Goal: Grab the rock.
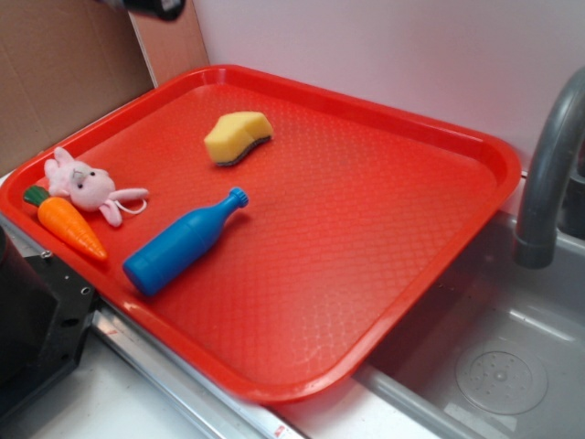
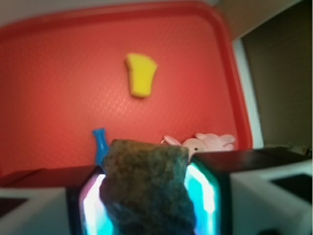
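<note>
1. Two views split the scene: only the wrist view shows the rock (image 2: 145,188), a rough dark brown-grey lump filling the lower middle of the picture.
2. Gripper (image 2: 146,196) fingers (image 2: 90,205) press against the rock's two sides and hold it, with the tray (image 2: 49,73) far below.
3. Exterior view shows no rock; a dark bit of the arm (image 1: 151,7) sits at the top left edge, and the fingers lie outside that picture.
4. Exterior view alone shows the carrot (image 1: 66,224) at the tray's (image 1: 366,229) left rim, the grey faucet (image 1: 548,174) and the sink (image 1: 494,357) on the right.
5. Both views show the sponge (image 1: 238,137) (image 2: 141,74), the blue bottle (image 1: 183,242) (image 2: 100,144) lying on its side, and the pink bunny (image 1: 87,186) (image 2: 208,142).
6. From the wrist, only the bottle's neck and the bunny's upper part show past the rock.
</note>
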You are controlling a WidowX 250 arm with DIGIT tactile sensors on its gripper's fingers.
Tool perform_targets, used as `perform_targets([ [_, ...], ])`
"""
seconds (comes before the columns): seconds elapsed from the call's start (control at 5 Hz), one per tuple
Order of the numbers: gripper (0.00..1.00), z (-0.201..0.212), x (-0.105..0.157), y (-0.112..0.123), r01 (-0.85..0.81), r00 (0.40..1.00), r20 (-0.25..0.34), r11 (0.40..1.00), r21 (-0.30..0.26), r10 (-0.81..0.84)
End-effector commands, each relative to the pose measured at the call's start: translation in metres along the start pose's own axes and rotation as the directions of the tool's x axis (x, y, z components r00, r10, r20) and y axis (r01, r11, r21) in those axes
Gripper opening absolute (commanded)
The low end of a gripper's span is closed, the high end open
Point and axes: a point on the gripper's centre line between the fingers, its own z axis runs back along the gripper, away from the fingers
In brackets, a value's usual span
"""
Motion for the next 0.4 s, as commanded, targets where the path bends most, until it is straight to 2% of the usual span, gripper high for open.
perform_targets([
  [0.0,0.0,0.018,0.011,0.02,-0.031,0.991,0.127,0.999,0.018,0.028],
  [0.2,0.0,0.007,0.021,0.026,-0.032,0.993,0.114,0.998,0.053,0.026],
])
